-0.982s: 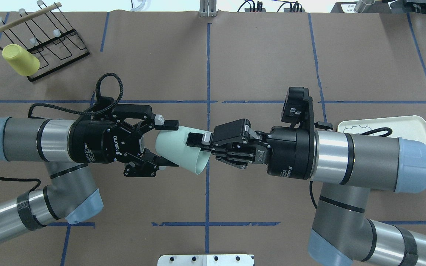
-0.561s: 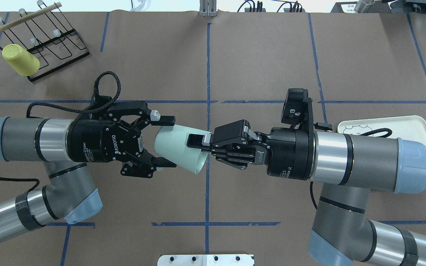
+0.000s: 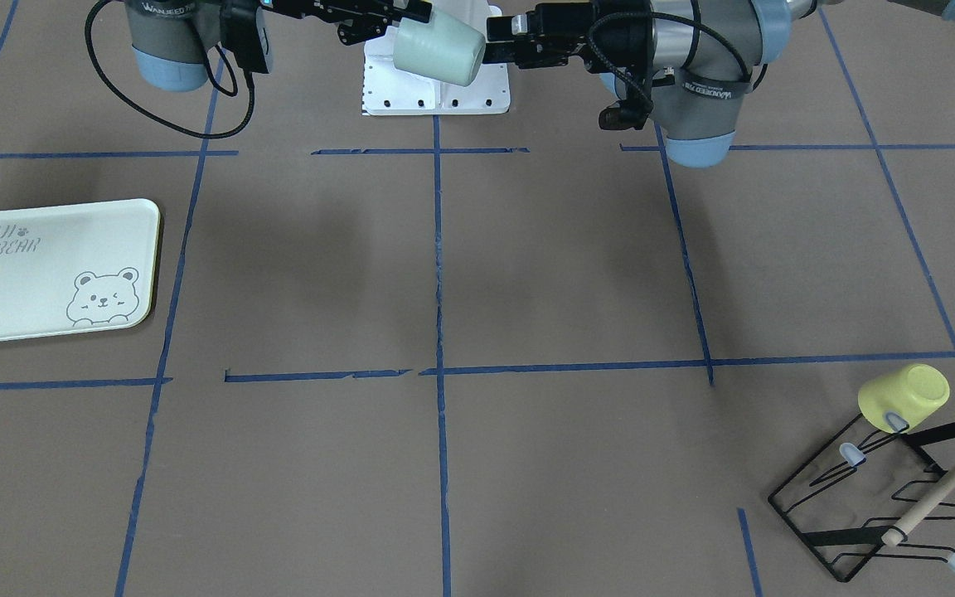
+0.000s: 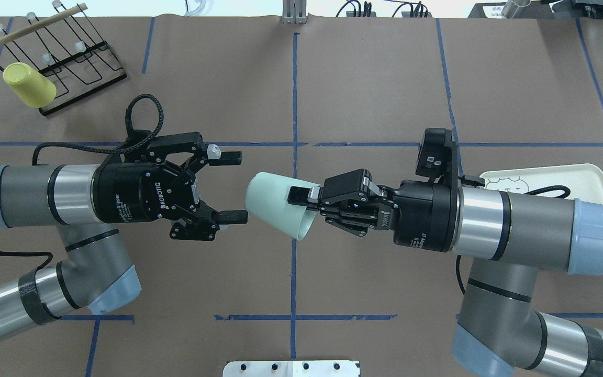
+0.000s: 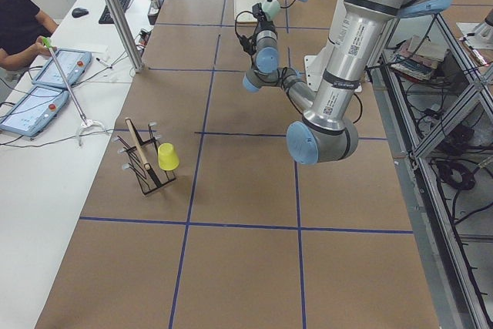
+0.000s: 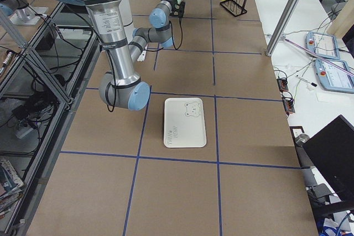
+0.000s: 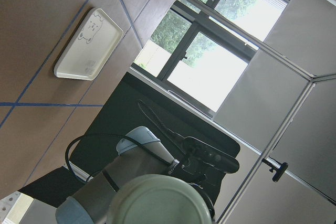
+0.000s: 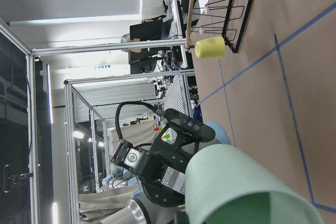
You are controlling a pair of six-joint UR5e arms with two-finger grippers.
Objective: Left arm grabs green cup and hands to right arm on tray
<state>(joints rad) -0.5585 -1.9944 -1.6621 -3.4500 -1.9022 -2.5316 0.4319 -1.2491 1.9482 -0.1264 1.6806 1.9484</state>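
Note:
The pale mint-green cup (image 4: 275, 205) lies sideways in the air over the table's middle, base toward my left gripper. My right gripper (image 4: 301, 201) is shut on its rim, one finger outside the wall and one inside. My left gripper (image 4: 238, 186) is open and empty, a short gap left of the cup's base. The front view shows the cup (image 3: 438, 46) between the right gripper (image 3: 407, 12) and the left gripper (image 3: 498, 37). The left wrist view shows the cup's base (image 7: 157, 200). The cream-green bear tray (image 3: 30, 265) lies flat on the table under my right arm (image 4: 584, 173).
A yellow cup (image 4: 26, 84) hangs upside down on a black wire rack (image 4: 71, 57) at the far left corner. A white mounting plate (image 4: 291, 368) sits at the near edge. Blue tape lines cross the brown table.
My left gripper opened off the cup and drew back to the left. My right gripper, still shut on the rim, moved right with the cup.

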